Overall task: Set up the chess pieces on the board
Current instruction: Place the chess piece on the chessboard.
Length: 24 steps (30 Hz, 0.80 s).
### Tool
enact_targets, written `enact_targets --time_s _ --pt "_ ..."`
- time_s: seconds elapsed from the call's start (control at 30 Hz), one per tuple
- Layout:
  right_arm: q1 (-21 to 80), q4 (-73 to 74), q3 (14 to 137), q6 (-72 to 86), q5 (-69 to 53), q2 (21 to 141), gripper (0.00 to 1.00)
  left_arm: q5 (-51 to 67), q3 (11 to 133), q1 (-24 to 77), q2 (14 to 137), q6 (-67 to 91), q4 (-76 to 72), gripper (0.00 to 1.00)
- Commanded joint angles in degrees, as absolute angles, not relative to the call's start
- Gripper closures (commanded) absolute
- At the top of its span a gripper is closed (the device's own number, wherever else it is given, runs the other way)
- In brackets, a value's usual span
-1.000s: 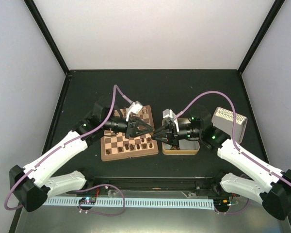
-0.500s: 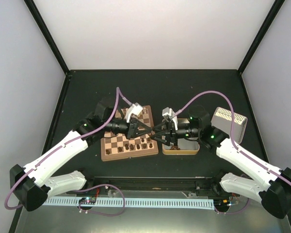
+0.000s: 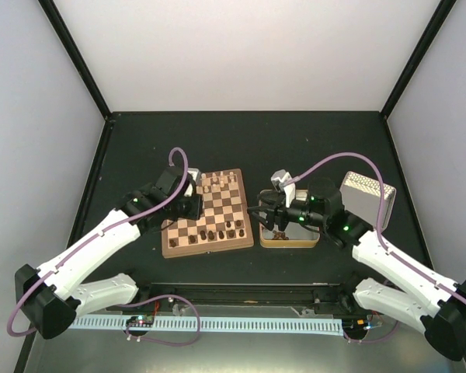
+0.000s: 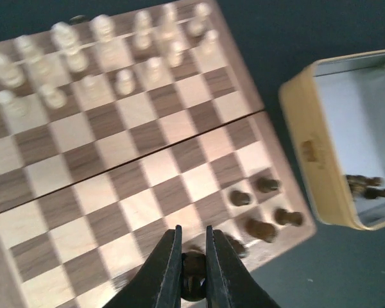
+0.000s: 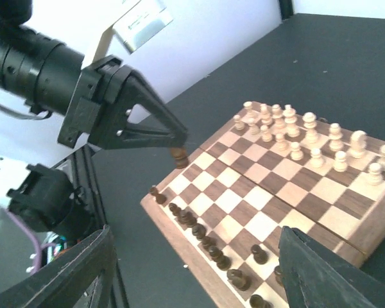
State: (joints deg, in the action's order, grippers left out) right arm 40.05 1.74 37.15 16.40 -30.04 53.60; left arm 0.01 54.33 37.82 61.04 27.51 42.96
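The dark counter [image 3: 256, 140] carries everything, with the two white arms reaching in from its near edge. The board [image 3: 221, 210] lies left of centre. Just beside its right edge sits an open square tin [image 3: 289, 243], pale yellow outside and shiny inside, and farther right stands a grey textured box [image 3: 366, 198].

The left arm [image 3: 93, 245] reaches over the board's left side, and the right arm [image 3: 396, 268] comes in over the tin.

The left claw [image 4: 193, 244] is pressed together on a single dark piece [image 4: 193, 282], pinched between its fingertips. From the right wrist the piece [image 5: 178, 156] hangs at the board's edge, by one end of the dark row, though I cannot tell whether it touches the wood. The right claw [image 3: 258, 217] is spread wide and holds nothing. It hovers between the tin and the board's right edge.

The cream chessmen [image 4: 102, 51] fill the two far rows. The dark chess pieces [image 3: 221, 231] stand along the near edge – a few are clustered at the near right corner [image 4: 263, 218]. A couple more dark ones [image 4: 366, 186] lie inside the tin.
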Motion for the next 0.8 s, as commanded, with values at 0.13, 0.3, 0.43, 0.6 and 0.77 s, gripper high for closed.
enact_targets --time_s 0.13,0.3,0.43,0.6,0.77 --pt "40.1 0.5 36.6 20.3 -22.4 55.2 0.3 -13.2 47.3 37.4 57.9 35.3 49.1 0.98" --pt "40.1 0.0 36.0 21.4 -20.6 55.5 0.3 -13.5 42.2 37.4 56.2 38.4 46.3 0.99" --pt "40.0 0.0 35.6 21.9 -19.9 55.5 0.3 -13.9 39.5 37.2 56.2 39.2 45.3 0.99" --pt "40.1 -0.2 35.4 22.5 -19.5 55.7 0.3 -12.3 37.5 37.0 56.2 39.6 44.5 0.98" --pt "40.1 -0.2 35.4 22.9 -19.2 56.1 0.3 -10.4 35.7 36.9 56.4 39.8 43.3 0.98"
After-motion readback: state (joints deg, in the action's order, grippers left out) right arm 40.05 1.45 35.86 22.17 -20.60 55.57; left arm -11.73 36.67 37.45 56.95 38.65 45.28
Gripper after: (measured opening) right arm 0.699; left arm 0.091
